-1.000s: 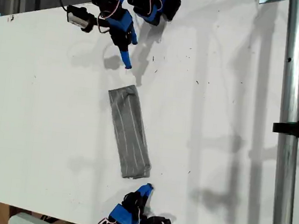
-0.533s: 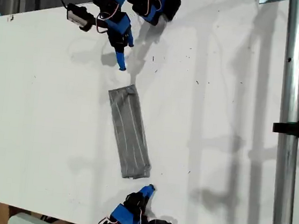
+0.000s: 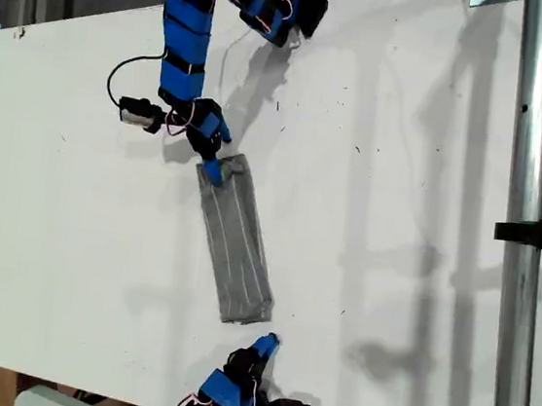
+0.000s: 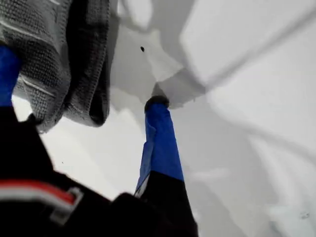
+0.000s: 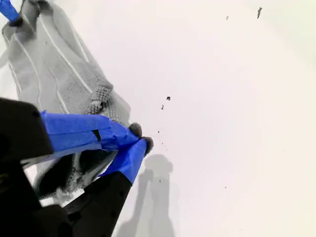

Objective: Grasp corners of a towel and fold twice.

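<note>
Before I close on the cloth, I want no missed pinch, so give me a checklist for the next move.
1. Towel lying as a folded strip on the table: ok.
2. My first gripper open at the towel's far end: ok.
3. Cloth edge between its jaws: ok.
4. Both layers caught there: cannot tell.
5. My second gripper ready at the near end: not ok; it is shut and just off the towel.

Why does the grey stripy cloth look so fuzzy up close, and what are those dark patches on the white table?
First wrist view: the grey striped towel has a coarse knit, so it looks fuzzy. Exterior view: arm shadows darken the white table.
</note>
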### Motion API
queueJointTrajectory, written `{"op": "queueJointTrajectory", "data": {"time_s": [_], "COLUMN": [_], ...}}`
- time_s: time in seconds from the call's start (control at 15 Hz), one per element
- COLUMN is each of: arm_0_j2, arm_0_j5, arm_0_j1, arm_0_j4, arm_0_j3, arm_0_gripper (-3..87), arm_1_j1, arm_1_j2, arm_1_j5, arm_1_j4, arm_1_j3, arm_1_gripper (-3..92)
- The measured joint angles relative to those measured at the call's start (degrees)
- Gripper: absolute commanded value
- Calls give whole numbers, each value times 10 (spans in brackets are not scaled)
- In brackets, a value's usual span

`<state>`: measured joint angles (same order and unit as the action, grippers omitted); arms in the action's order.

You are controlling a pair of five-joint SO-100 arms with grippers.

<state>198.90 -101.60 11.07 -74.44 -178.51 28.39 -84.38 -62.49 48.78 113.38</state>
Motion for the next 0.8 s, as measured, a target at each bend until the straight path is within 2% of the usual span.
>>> {"op": "queueJointTrajectory", "data": {"time_s": [0.33, 0.4, 0.47, 0.6, 0.8], "arm_0_j2": [0, 0, 0, 0, 0], "arm_0_j5": [17, 17, 17, 17, 25], "arm_0_j1": [0, 0, 0, 0, 0], "arm_0_j4": [0, 0, 0, 0, 0], "arm_0_j3": [0, 0, 0, 0, 0], "arm_0_gripper": [-26, -26, -26, -26, -26], "arm_1_j1": [-94, -111, -123, -127, -136], "arm_1_j2": [106, 120, 128, 129, 46], "arm_1_j5": [-83, -87, -87, -107, -108], "arm_1_j4": [-81, -105, -113, -105, -35], "arm_1_j3": [-104, -118, -128, -129, -58], "arm_1_gripper": [302, 213, 29, -2, -2]}}
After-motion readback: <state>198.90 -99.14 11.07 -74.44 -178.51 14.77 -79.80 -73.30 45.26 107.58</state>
